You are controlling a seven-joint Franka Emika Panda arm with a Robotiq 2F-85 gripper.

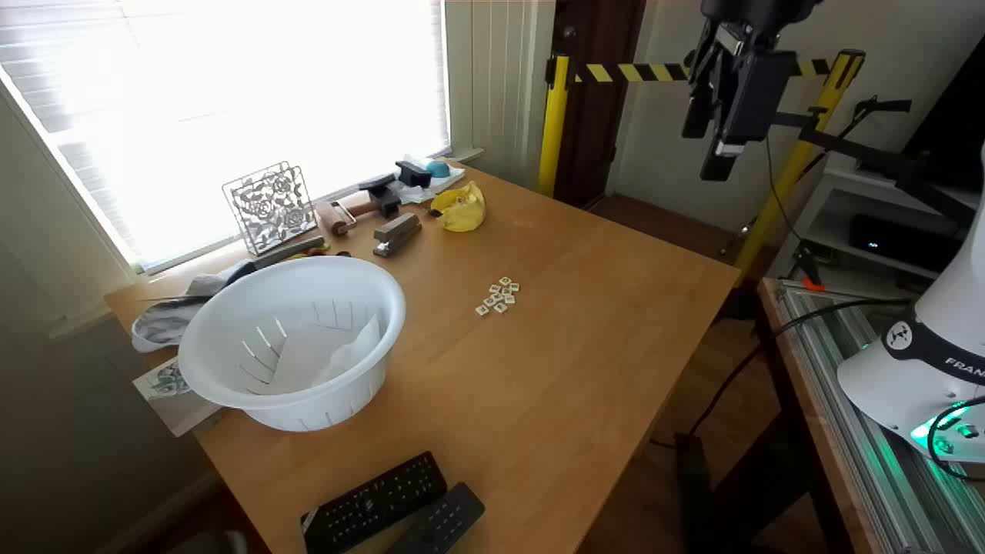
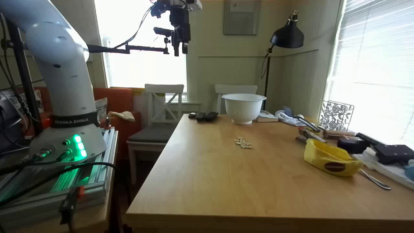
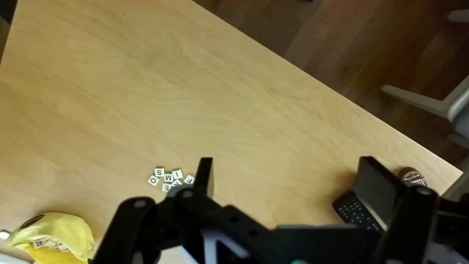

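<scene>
The gripper (image 3: 287, 172) hangs high, spread wide, with only air inside it. In an exterior view, little letter tiles (image 2: 242, 142) lie on the wooden table (image 2: 210, 191), left of a yellow pouch (image 2: 323, 158), with a white bowl (image 2: 244, 109) behind. A black lamp (image 2: 288, 36) stands far back.

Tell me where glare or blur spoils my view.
In both exterior views, the window is largely blown out to white; in the wrist view, the open gripper is dark and looks slightly blurred, but several letter tiles are readable; in both exterior views they are too small to read.
</scene>
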